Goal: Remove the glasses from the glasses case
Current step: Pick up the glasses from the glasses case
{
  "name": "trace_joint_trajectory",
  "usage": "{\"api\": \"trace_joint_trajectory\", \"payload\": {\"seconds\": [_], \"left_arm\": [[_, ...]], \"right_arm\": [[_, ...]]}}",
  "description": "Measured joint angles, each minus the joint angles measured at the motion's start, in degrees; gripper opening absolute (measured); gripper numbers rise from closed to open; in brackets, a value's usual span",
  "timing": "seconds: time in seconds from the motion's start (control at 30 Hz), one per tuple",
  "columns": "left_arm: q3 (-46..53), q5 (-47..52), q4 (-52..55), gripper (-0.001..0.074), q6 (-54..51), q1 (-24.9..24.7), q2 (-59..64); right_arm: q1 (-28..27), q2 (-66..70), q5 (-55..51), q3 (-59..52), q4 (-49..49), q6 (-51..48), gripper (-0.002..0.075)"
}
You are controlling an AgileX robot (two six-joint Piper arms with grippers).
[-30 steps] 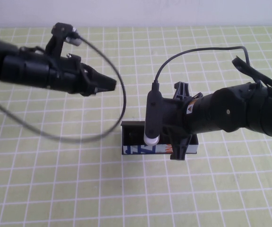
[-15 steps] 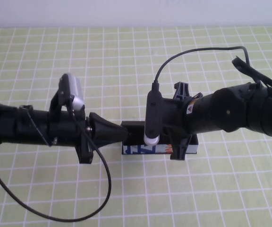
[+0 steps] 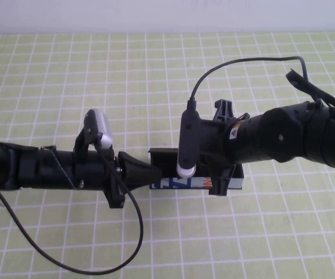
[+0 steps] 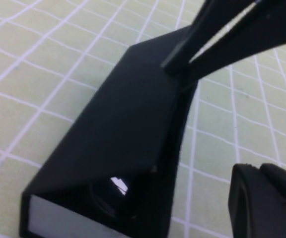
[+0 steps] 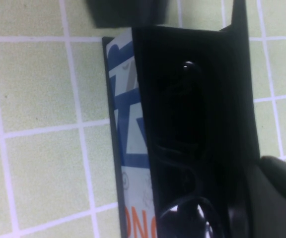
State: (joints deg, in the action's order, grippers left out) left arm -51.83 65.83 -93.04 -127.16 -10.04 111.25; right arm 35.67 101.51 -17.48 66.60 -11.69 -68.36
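The glasses case (image 3: 182, 183) lies mid-table with its blue, white and orange side (image 5: 128, 124) facing the front. Its black lid (image 4: 123, 114) is raised. The black glasses (image 5: 185, 218) lie inside, and a lens glints through the case's open end (image 4: 114, 191). My right gripper (image 3: 218, 183) hangs over the case's right half, its fingers (image 4: 217, 34) shut on the lid's edge. My left gripper (image 3: 154, 172) is shut to a point at the case's left end, and its fingertips (image 4: 262, 198) lie just beside the case. Whether they touch it I cannot tell.
A green mat with a white grid (image 3: 260, 232) covers the table. The left arm's cable (image 3: 127, 256) loops low over the front of the mat. The right arm's cable (image 3: 237, 63) arches behind the case. A pale wall runs along the back.
My left arm has swung from the back left down to the front and slid right until its tip reached the case's left end. The right arm and the case have not moved.
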Motion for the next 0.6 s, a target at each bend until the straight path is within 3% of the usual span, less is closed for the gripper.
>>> {"api": "trace_joint_trajectory", "payload": {"seconds": [0.6], "left_arm": [[-1.1,-4.7,-4.4,-0.0004,-3.6,0.0,4.4]], "right_arm": [[0.0,0.0,0.0,0.0,-3.4,0.2,-0.0001]]}}
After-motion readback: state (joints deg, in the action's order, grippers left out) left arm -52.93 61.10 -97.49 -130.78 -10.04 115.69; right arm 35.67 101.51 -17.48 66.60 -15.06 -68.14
